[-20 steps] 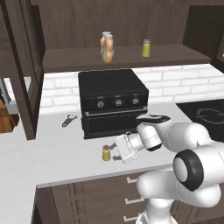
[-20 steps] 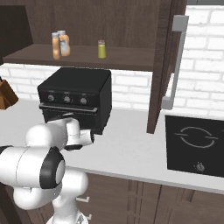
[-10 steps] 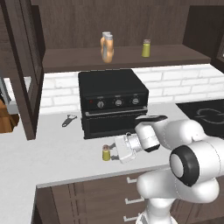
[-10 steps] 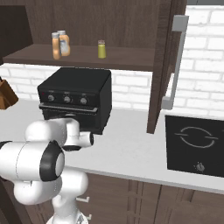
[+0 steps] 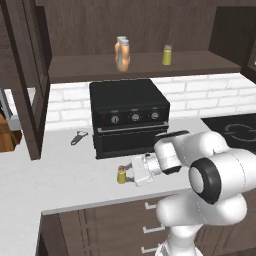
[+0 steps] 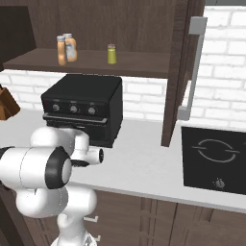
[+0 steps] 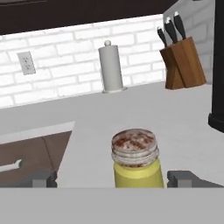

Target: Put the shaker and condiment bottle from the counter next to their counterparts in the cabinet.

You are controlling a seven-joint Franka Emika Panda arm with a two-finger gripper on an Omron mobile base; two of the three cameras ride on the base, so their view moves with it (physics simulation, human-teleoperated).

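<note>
Tool spread wide, gripping nothing; shaker upright on counter between its tips, base cut off.

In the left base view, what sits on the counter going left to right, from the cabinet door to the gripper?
Cabinet door → small dark utensil → shaker → gripper, its jaws open around the shaker. The black toaster oven stands behind the shaker.
</note>
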